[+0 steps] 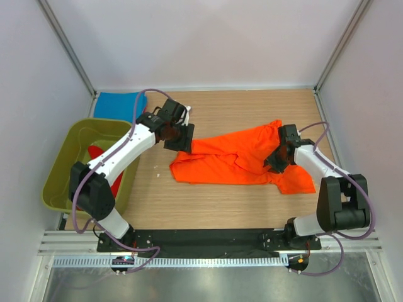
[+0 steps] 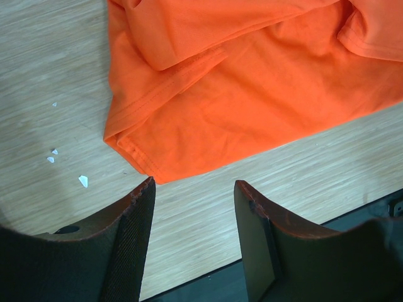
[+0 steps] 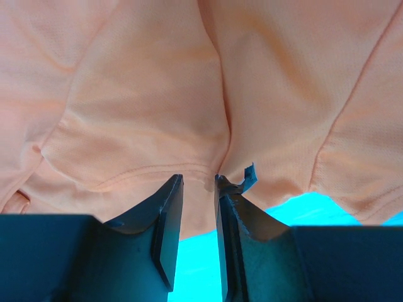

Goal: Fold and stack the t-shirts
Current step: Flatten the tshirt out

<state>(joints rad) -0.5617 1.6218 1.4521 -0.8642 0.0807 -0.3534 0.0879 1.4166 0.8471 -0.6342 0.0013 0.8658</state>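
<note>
The bright orange t-shirt [image 1: 239,160] lies crumpled across the middle and right of the table. My left gripper [image 1: 182,139] hovers at its left end, open and empty. In the left wrist view the shirt's hem corner [image 2: 151,170] lies just beyond the gripper [image 2: 194,185]. My right gripper [image 1: 277,158] is on the shirt's right part. In the right wrist view it [image 3: 198,179] is nearly closed, its fingertips apart over the orange cloth [image 3: 157,94]. A blue t-shirt [image 1: 118,104] lies at the back left. Red t-shirts [image 1: 101,154] lie in the tub.
The olive-green tub [image 1: 60,170] stands at the left edge, under my left arm. Small white scraps [image 2: 82,181] lie on the wooden table [image 1: 208,204] left of the shirt. White walls enclose the back and sides.
</note>
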